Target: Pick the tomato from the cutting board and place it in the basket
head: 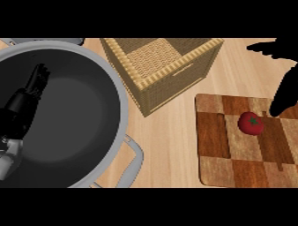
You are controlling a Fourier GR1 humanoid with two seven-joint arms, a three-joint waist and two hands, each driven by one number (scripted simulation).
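1. Head view, for your record: the tomato [251, 122] is small, round and red with a dark green stem patch on top. It sits on the cutting board [243, 167], in the board's upper half, slightly left of centre.
2. The board is a checker of light and dark wood strips; its right side runs out of the view.
3. The right hand [288, 90] hangs above the board's upper right corner. Its long fingers point left and its thumb down, the thumb's tip just right of the tomato and apart from it. You can log it as open and holding nothing.
4. The basket [171, 81] is woven, square, open-topped, standing up and left of the board with bare counter [171, 141] between them.
5. A large dark pan [106, 88] with a grey rim fills the left side, its rim close to the basket's left wall.
6. The left hand [34, 86] shows over the pan, fingers straight and up, at rest.
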